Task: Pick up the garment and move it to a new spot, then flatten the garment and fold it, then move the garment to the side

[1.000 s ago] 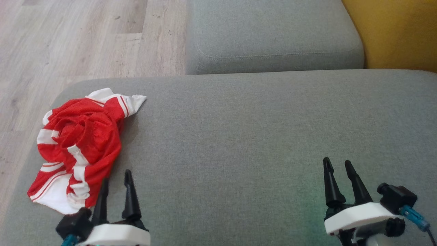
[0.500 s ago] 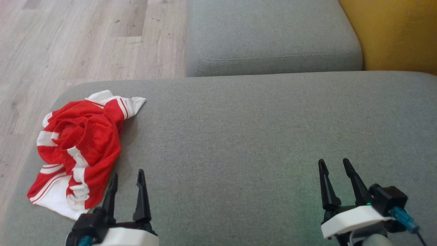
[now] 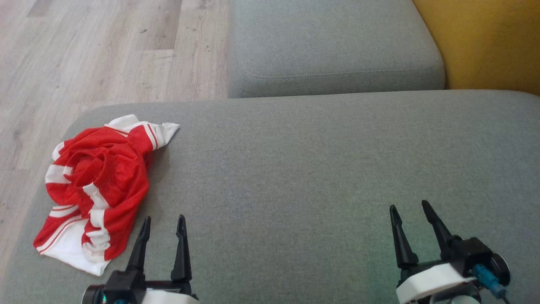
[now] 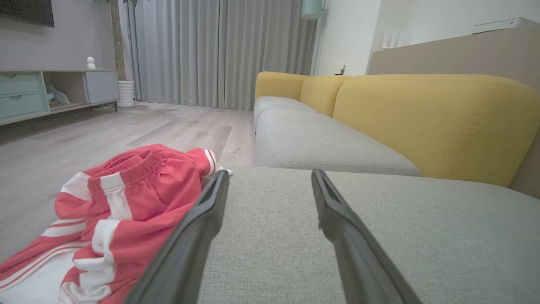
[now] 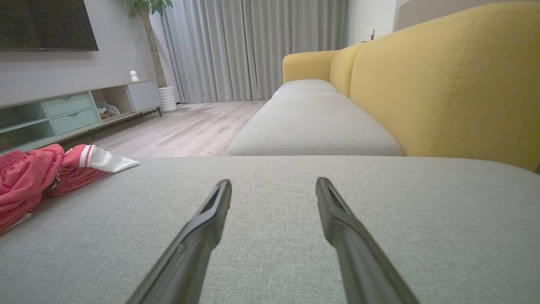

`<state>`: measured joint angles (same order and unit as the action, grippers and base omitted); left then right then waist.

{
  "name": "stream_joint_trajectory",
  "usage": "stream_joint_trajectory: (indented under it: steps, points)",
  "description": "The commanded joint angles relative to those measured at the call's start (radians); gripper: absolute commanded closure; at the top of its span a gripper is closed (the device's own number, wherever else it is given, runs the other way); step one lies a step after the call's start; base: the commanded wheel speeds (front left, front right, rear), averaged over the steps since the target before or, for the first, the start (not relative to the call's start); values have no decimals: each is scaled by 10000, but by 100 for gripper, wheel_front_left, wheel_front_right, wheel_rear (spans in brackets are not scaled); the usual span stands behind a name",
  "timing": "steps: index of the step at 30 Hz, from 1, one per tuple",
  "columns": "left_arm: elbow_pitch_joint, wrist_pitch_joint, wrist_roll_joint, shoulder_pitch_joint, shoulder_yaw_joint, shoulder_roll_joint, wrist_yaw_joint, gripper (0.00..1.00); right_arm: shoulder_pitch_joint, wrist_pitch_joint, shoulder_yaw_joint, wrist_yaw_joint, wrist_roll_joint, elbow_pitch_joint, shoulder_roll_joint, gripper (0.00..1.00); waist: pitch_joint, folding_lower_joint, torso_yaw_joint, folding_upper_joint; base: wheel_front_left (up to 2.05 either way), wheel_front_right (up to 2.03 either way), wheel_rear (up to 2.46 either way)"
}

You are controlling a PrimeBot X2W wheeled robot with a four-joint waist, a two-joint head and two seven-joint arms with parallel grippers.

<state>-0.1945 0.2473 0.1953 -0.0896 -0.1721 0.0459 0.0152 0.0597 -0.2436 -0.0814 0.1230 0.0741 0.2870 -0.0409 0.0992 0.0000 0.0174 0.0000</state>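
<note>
A crumpled red garment with white stripes (image 3: 95, 185) lies at the left end of the grey seat cushion (image 3: 303, 169). The left wrist view has the garment (image 4: 114, 211) left of my fingers, and in the right wrist view it (image 5: 38, 175) sits at the far left. My left gripper (image 3: 163, 220) stands open near the cushion's front edge, just right of the garment's lower edge and apart from it, with nothing between its fingers. My right gripper (image 3: 410, 207) is open over bare cushion at the lower right.
A second grey seat cushion (image 3: 333, 46) lies beyond, with a yellow backrest (image 3: 493, 42) at the right. Wooden floor (image 3: 84, 55) lies off the cushion's left edge. A low cabinet (image 5: 63, 114) and curtains (image 5: 253, 46) stand across the room.
Both grippers are still near the lower edge of the head view; the left one has shifted right, away from the garment. The garment lies as before.
</note>
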Motion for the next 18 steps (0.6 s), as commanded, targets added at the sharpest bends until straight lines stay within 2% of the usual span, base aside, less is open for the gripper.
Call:
stream_joint_trajectory:
  steps: [1,14,18]
  points:
    - [320,145,-245,337,172,43,97,0,-280,-182,-198,77,-276,-339,-93,0,10,0,4,0,0,0,0]
    - [317,145,-157,331,264,43,136,0,-251,-182,-92,77,-177,-271,-93,0,-5,0,-36,0,0,0,0]
    - [261,145,-103,394,241,43,125,0,-225,-182,-84,77,-187,-262,-93,0,-55,0,189,0,0,0,0]
